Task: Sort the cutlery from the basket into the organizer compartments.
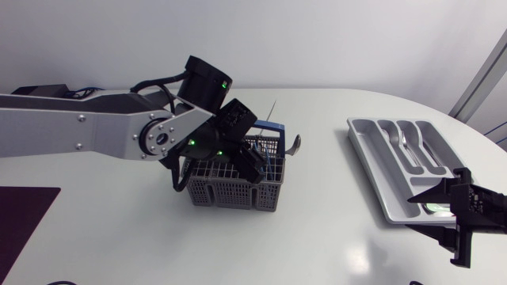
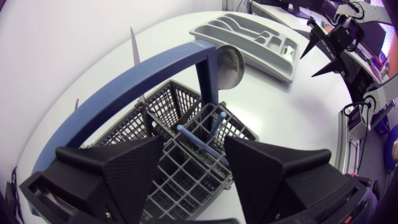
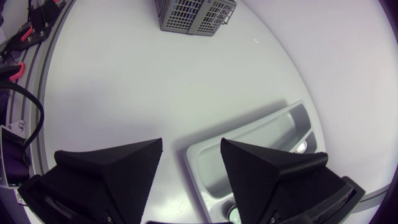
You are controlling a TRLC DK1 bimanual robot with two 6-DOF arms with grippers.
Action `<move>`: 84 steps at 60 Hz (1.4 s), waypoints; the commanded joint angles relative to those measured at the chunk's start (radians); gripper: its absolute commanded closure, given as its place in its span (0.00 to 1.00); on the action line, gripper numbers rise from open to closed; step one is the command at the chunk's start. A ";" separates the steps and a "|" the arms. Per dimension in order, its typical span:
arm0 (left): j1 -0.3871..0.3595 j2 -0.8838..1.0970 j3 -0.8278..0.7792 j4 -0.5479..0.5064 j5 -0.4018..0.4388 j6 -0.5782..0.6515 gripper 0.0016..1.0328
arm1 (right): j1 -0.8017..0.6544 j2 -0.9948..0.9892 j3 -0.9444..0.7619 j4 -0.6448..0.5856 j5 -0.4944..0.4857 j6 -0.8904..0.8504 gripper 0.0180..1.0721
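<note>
cutlery [image 2: 196,140] stands upright in the basket [image 1: 235,190] on the worktop [image 1: 119,237]; the left claw [image 2: 194,149] hovers open just above it, likely lining up a pick. the right claw [image 3: 191,152] hangs open by the organizer [image 1: 376,182].

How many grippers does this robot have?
2. The left gripper is open over the basket; the right gripper is open at the organizer's end. None seems hidden.
</note>
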 commanded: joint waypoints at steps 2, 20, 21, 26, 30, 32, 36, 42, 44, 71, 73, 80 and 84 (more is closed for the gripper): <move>-0.006 -0.013 -0.056 0.045 -0.001 -0.035 0.59 | 0.018 -0.032 -0.035 -0.017 -0.015 0.030 0.35; -0.009 -0.030 -0.142 0.186 -0.005 -0.069 0.80 | 0.038 -0.055 -0.058 -0.025 -0.015 0.045 0.35; -0.009 -0.030 -0.142 0.186 -0.005 -0.069 0.80 | 0.039 -0.055 -0.058 -0.026 -0.017 0.045 0.35; -0.008 -0.044 -0.157 0.218 -0.005 -0.078 0.82 | 0.047 -0.061 -0.063 -0.029 -0.015 0.047 0.35; -0.013 -0.050 -0.164 0.232 -0.015 -0.081 0.83 | 0.050 -0.070 -0.067 -0.029 -0.015 0.050 0.35; -0.014 -0.050 -0.165 0.241 -0.024 -0.083 0.83 | 0.050 -0.073 -0.070 -0.029 -0.015 0.051 0.35; -0.011 -0.050 -0.168 0.250 -0.027 -0.086 0.83 | 0.051 -0.078 -0.072 -0.029 -0.015 0.053 0.35; -0.009 -0.044 -0.173 0.269 -0.044 -0.095 0.76 | 0.055 -0.081 -0.075 -0.031 -0.015 0.053 0.35; -0.009 -0.044 -0.176 0.272 -0.050 -0.096 0.72 | 0.055 -0.081 -0.075 -0.031 -0.015 0.053 0.35; -0.013 0.001 -0.164 0.295 -0.048 -0.129 0.84 | 0.055 -0.079 -0.078 -0.029 -0.015 0.050 0.35; -0.014 0.001 -0.164 0.295 -0.047 -0.130 0.85 | 0.055 -0.079 -0.078 -0.029 -0.015 0.051 0.35; -0.019 -0.005 -0.167 0.295 -0.045 -0.129 0.88 | 0.059 -0.083 -0.079 -0.029 -0.015 0.053 0.35; -0.022 -0.009 -0.170 0.295 -0.045 -0.129 0.89 | 0.064 -0.083 -0.079 -0.029 -0.015 0.054 0.35</move>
